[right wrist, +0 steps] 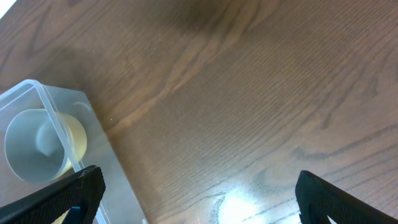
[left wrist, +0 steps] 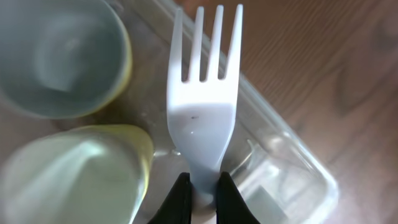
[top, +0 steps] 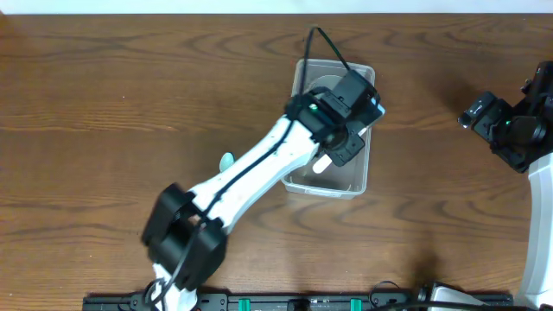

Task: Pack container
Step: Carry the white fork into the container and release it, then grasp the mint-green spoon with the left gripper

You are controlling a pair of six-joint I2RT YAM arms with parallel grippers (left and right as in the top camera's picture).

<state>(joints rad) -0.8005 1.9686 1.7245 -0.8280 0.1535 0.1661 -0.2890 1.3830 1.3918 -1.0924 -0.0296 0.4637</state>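
Observation:
The clear plastic container (top: 356, 180) sits at the table's middle right. My left gripper (top: 333, 155) hovers over it, shut on the handle of a white plastic fork (left wrist: 204, 106). In the left wrist view the fork's tines point away over the container (left wrist: 292, 168), which holds two pale yellow-green cups (left wrist: 62, 56) (left wrist: 81, 174). My right gripper (top: 484, 117) is open and empty above bare wood at the far right; its view shows the container's corner (right wrist: 56, 99) with a cup (right wrist: 37, 146) inside.
A small pale teal object (top: 226, 161) lies on the table left of the container, partly hidden by my left arm. The wooden table (top: 130, 95) extends to the left and back.

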